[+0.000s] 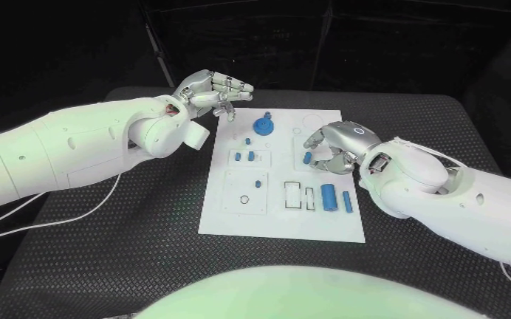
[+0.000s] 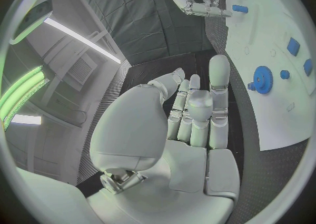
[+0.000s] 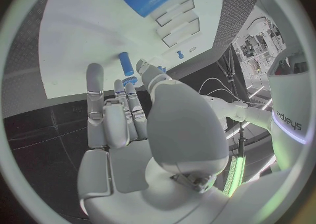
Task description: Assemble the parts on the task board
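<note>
Table of black textured material (image 1: 117, 260) carries a flat white rectangular task board (image 1: 320, 227) at its middle, seen from above in the head view. Small blue parts rest on the board: a round blue toothed gear with a knob (image 1: 264, 125) near the far edge, two short blue pegs (image 1: 244, 156) side by side in a square outline left of centre, a tiny blue peg (image 1: 258, 184) just below them, and two longer blue cylinders (image 1: 330, 199) lying parallel near the board's right edge. The robot's left hand (image 1: 216, 91), silver and many-fingered on a white arm, hovers above the board's far left corner; its fingers are curled inward and nothing is visible between them. In the left wrist view the same hand (image 2: 197, 113) shows its fingers bunched close together with nothing in them, with the blue gear (image 2: 263, 80) on the board beyond. The robot's right hand (image 1: 335, 145) is lowered over the board's right side, fingers bent downward toward a short blue cylinder (image 1: 306, 158) that lies beyond its fingertips. In the right wrist view that hand (image 3: 125, 118) has its fingers reaching toward the cylinder (image 3: 126, 64), but they neither grip it nor touch it.
</note>
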You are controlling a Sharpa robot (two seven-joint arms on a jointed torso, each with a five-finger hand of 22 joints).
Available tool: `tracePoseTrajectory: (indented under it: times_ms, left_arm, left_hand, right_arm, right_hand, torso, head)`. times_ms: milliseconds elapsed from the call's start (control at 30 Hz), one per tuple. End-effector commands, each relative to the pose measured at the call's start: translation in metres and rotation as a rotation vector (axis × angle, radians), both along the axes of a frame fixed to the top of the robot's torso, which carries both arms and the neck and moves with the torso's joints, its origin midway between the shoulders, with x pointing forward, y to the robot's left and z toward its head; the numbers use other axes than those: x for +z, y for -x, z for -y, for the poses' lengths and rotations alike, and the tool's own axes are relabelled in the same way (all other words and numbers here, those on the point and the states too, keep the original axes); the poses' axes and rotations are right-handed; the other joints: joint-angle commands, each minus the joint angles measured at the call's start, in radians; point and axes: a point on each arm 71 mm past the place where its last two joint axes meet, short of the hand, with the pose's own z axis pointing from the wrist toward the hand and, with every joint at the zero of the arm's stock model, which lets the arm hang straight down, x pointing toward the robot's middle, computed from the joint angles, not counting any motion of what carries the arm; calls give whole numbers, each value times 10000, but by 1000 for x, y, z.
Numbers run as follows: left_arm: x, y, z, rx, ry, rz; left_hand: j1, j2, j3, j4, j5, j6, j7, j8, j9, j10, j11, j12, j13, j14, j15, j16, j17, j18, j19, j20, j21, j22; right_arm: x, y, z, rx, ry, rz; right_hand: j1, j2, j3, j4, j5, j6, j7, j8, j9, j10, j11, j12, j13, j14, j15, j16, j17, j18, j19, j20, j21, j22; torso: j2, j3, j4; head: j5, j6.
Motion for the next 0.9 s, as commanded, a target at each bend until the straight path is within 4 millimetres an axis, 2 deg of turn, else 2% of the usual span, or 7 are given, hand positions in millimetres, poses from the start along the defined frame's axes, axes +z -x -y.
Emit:
tracePoseTrajectory:
  times_ms: [33, 333, 533, 733, 900]
  left_arm:
    - [1, 0, 2, -118, 99, -16]
    - [1, 0, 2, -122, 99, -18]
    - [1, 0, 1, -125, 97, -24]
    - [1, 0, 2, -199, 120, -47]
    - [1, 1, 2, -257, 132, -73]
  left_hand:
    - [-81, 17, -16, -2, 37, -78, 14, -41, -2, -68, -1, 20, -6, -28, 16, -8, -2, 83, -36, 7, -43, -4]
    - [-86, 20, -18, 0, 36, -76, 14, -39, -1, -68, -1, 24, -5, -29, 17, -7, -4, 84, -37, 8, -46, -7]
    - [-87, 20, -18, 0, 36, -76, 14, -39, -1, -68, -1, 25, -5, -29, 17, -7, -4, 84, -37, 9, -47, -8]
    - [-87, 20, -18, 0, 36, -76, 14, -39, -1, -68, -1, 25, -5, -29, 17, -7, -4, 84, -37, 9, -47, -8]
    - [-102, 32, -22, 11, 36, -73, 14, -35, 2, -68, 0, 34, -3, -33, 18, -7, -13, 87, -42, 11, -63, -24]
  right_arm:
    - [-4, -1, -2, 8, 394, -384]
    - [-7, -5, -10, 115, 364, -505]
    - [-10, -7, -11, 92, 440, -650]
    - [-12, -9, -10, 17, 514, -725]
    - [-12, -9, -11, -9, 519, -736]
  right_hand:
    - [53, 144, -104, 13, -25, 84, -43, 73, 15, -22, -5, 126, 8, 243, 65, -54, -9, 40, 31, 72, -60, -20]
    - [262, 439, -15, 61, 9, 230, -40, 77, 19, 265, -71, 397, -3, 272, 12, -20, 63, 37, 111, 29, -62, -13]
    - [392, 648, 353, 156, -5, 520, -4, 111, 33, 1072, -198, 582, -42, 383, -102, 196, 442, -28, 378, -65, 196, 385]
    - [513, 682, 741, 160, -77, 778, 45, 145, 43, 1398, -212, 426, -65, 423, -114, 303, 616, -57, 478, -104, 331, 550]
    - [526, 655, 834, 155, -84, 808, 58, 132, 37, 1428, -204, 354, -67, 425, -108, 319, 639, -59, 480, -102, 342, 553]
  torso:
    - [-2, 1, 30]
    - [1, 0, 22]
    - [-1, 8, 0]
    - [-6, 12, 12]
    - [-11, 17, 12]
  head:
    - [-8, -8]
    - [13, -24]
    - [34, -52]
    - [23, -78]
    - [23, -83]
